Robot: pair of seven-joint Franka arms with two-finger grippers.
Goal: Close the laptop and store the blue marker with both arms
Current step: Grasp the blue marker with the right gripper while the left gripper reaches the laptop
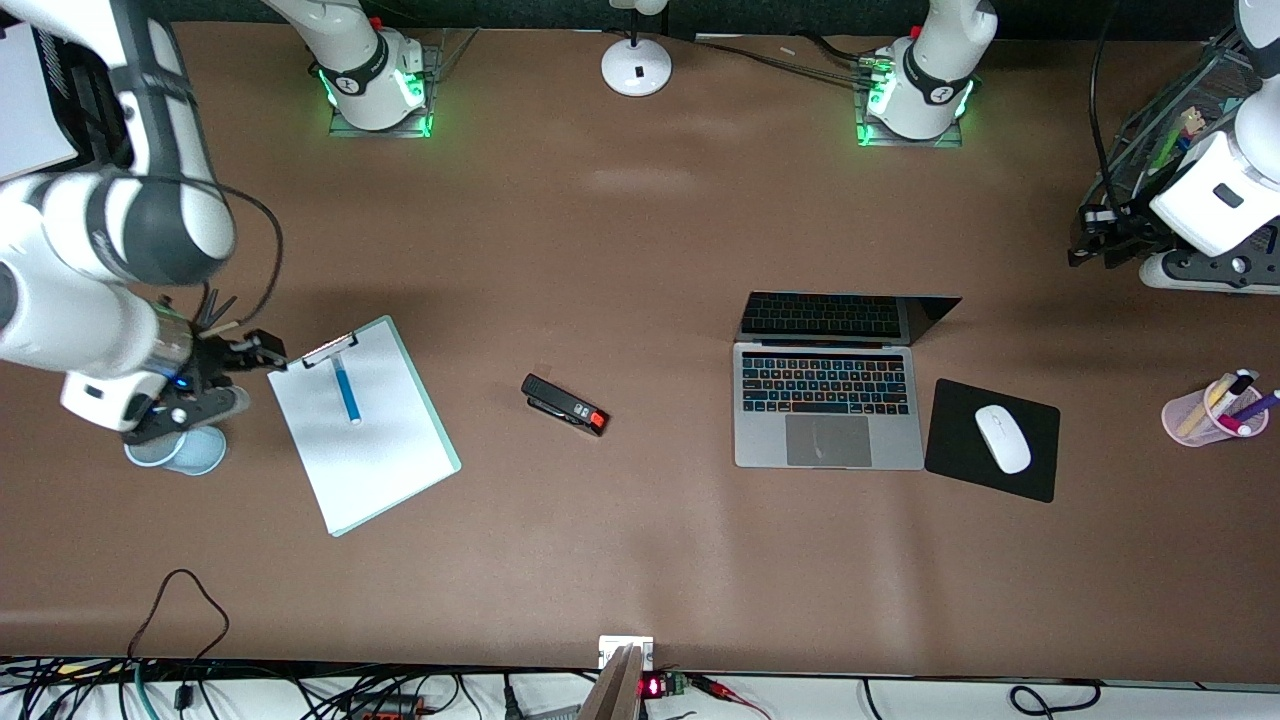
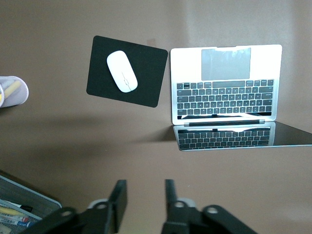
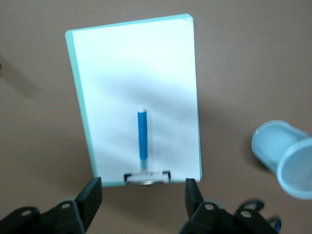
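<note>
The laptop [image 1: 828,400] stands open on the table, screen upright; it also shows in the left wrist view [image 2: 224,83]. The blue marker [image 1: 346,390] lies on a white clipboard [image 1: 370,450] toward the right arm's end of the table, and shows in the right wrist view [image 3: 142,135] just past the clip. My right gripper [image 1: 262,352] hangs open and empty over the table beside the clipboard's clip end [image 3: 142,187]. My left gripper [image 1: 1090,240] is open and empty [image 2: 145,187], up over the table near the left arm's end, apart from the laptop.
A black stapler [image 1: 565,405] lies between clipboard and laptop. A white mouse [image 1: 1002,438] sits on a black mousepad [image 1: 960,470] beside the laptop. A pink pen cup [image 1: 1215,412] and a mesh organizer [image 1: 1170,130] stand at the left arm's end. A light-blue cup [image 1: 185,452] is under the right gripper.
</note>
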